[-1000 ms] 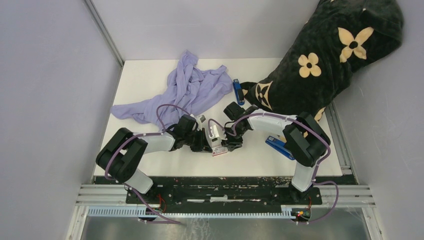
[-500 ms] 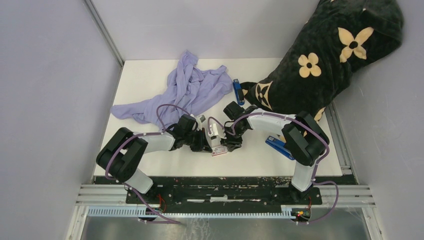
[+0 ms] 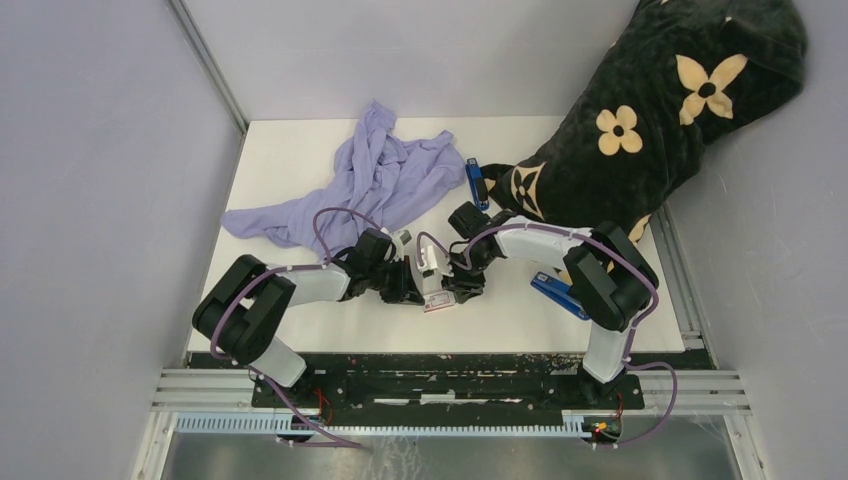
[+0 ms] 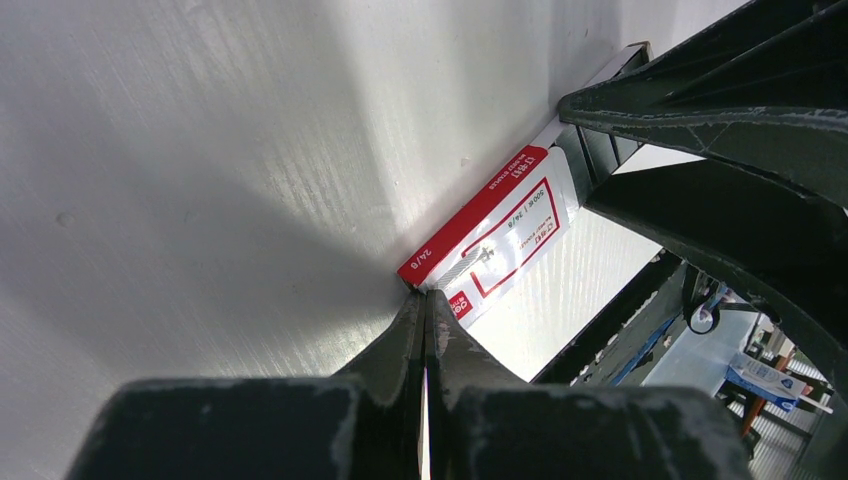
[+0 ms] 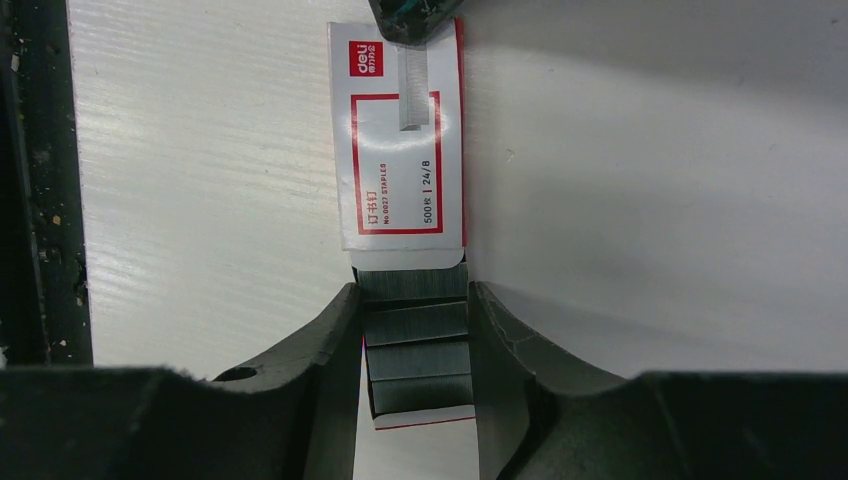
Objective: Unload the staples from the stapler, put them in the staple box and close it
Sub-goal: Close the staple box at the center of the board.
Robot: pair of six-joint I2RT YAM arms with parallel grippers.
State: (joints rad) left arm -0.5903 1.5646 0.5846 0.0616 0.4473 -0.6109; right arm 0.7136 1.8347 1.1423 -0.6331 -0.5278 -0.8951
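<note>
almost nothing has moved over the last second: from above, both arms keep the same hunched pose over the near middle of the table, and the staple box sits where it was. the left gripper has its jaws pressed fully together on nothing, its tips against the box; the strip of staples past the tips is only a picture printed on the box. the right gripper is closed only to the width of the box's pulled-out drawer, a finger against each side, steadying it. grey strips fill that drawer. a blue stapler lies by the right forearm, well apart from the box, and a second blue stapler rests beside the purple cloth; i cannot tell which one the task means. the stillness suggests the staples are already out of the stapler.
</note>
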